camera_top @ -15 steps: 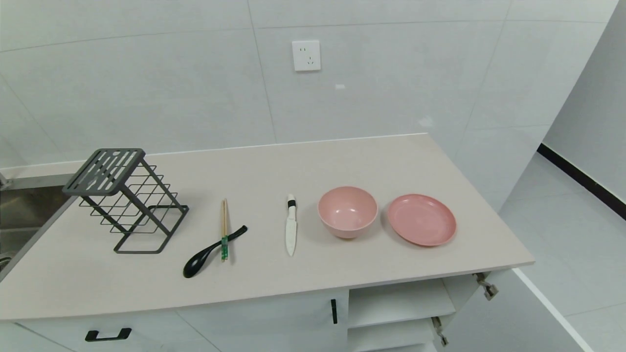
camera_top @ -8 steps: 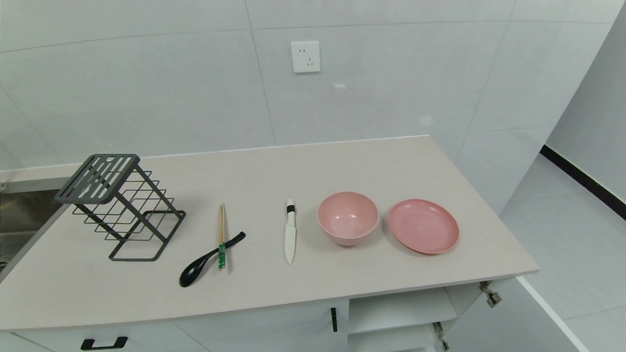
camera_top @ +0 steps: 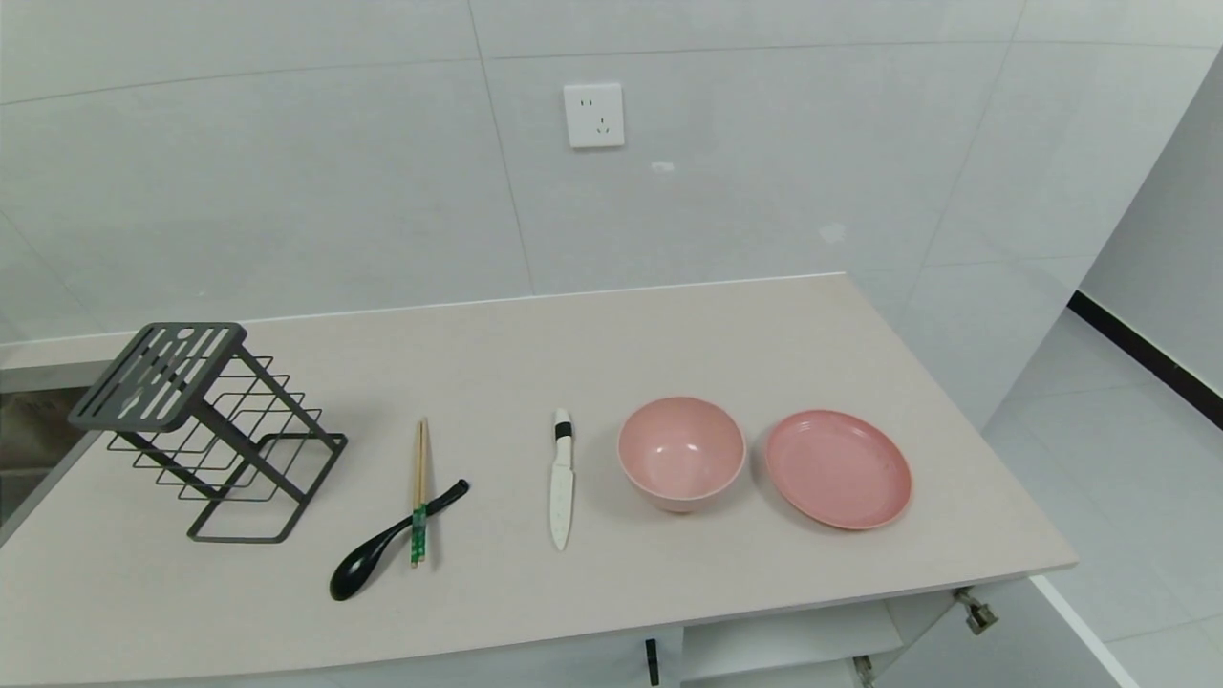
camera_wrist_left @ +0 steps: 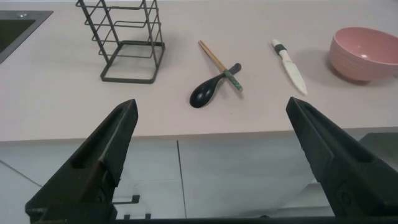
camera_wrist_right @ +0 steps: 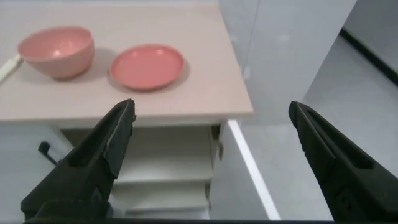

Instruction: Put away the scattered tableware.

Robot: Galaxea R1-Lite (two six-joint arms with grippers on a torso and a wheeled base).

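On the beige countertop [camera_top: 592,334] lie, left to right, a black wire rack [camera_top: 205,430], wooden chopsticks [camera_top: 418,487] crossing a black spoon [camera_top: 382,549], a white knife [camera_top: 561,478], a pink bowl [camera_top: 680,454] and a pink plate [camera_top: 838,468]. My left gripper [camera_wrist_left: 211,155] hangs open in front of the counter's edge, facing the rack [camera_wrist_left: 127,37], spoon [camera_wrist_left: 211,90], chopsticks [camera_wrist_left: 217,59] and knife [camera_wrist_left: 289,59]. My right gripper [camera_wrist_right: 211,158] is open too, short of the counter, with the bowl [camera_wrist_right: 56,50] and plate [camera_wrist_right: 147,65] beyond it. Neither holds anything.
A sink [camera_top: 29,430] adjoins the counter's left end. Under the right part an open cabinet with white shelves [camera_wrist_right: 161,180] and its door swung out [camera_top: 1080,631]. The counter ends just right of the plate, with floor beyond. A tiled wall with a socket [camera_top: 594,115] backs the counter.
The head camera has shifted, so the whole scene sits lower and slightly larger in the picture. The tableware has kept its places on the counter.
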